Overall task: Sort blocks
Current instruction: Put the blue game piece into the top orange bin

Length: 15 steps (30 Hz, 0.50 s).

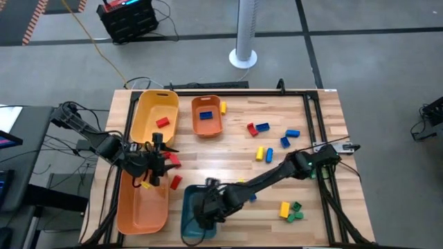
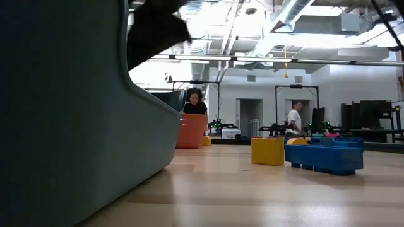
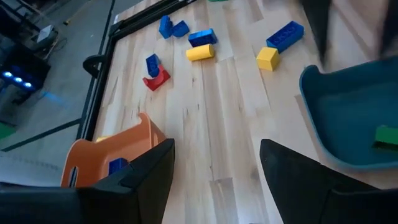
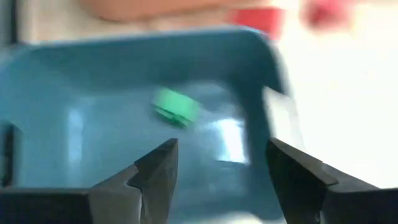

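My right gripper (image 4: 221,163) hangs open above the teal tray (image 1: 188,223) at the table's near edge, with nothing between its fingers. A green block (image 4: 176,107) lies inside that tray, below and ahead of the fingers; the left wrist view also shows this green block (image 3: 387,135). My left gripper (image 3: 217,158) is open and empty at the table's left, between the yellow tray (image 1: 156,111) and the large orange tray (image 1: 138,207). Loose blue, yellow, red and green blocks lie on the wood to the right, among them a yellow block (image 1: 260,153) and a blue block (image 1: 293,133).
A small orange tray (image 1: 206,124) at the back holds a blue block (image 1: 205,115). The yellow tray holds a red block (image 1: 162,122). Two red blocks (image 1: 174,162) lie beside my left gripper. A black frame (image 1: 311,117) edges the table.
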Each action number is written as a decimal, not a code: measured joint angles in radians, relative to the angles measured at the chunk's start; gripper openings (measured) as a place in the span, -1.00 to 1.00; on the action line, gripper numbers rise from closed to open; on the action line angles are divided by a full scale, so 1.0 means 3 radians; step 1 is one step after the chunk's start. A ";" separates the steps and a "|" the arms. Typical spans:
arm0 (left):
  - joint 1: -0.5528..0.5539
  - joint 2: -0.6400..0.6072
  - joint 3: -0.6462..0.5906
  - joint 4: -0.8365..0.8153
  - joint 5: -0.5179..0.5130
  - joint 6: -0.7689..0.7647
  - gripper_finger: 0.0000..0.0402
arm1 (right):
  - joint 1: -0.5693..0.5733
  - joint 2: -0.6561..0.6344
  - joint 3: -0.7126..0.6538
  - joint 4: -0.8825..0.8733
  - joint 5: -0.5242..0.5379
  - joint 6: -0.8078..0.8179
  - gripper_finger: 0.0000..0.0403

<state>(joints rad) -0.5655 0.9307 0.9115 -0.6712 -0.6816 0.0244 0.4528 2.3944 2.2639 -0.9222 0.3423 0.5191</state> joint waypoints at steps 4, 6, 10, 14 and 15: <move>0.0000 -0.0010 0.0000 -0.0093 0.0005 -0.0078 0.15 | 0.0192 -0.0267 0.0002 -0.1157 0.0440 0.0838 0.26; 0.0000 -0.0007 0.0000 -0.0150 0.0021 -0.0100 0.15 | 0.0238 -0.0299 -0.0002 -0.1571 0.0418 0.1284 0.26; 0.0000 -0.0008 0.0000 -0.0208 0.0026 -0.0098 0.15 | 0.0268 -0.0277 -0.0211 -0.1741 0.0265 0.1815 0.26; -0.0024 -0.0010 0.0000 -0.0262 0.0027 -0.0065 0.15 | 0.0350 -0.0291 -0.0436 -0.1736 0.0230 0.2078 0.26; -0.0029 -0.0014 0.0000 -0.0276 0.0027 -0.0061 0.15 | 0.0373 -0.0307 -0.0492 -0.1742 0.0221 0.2133 0.26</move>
<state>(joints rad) -0.5744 0.9264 0.9115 -0.7539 -0.6734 0.0063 0.5648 2.3024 2.1163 -1.4449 0.4086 1.1589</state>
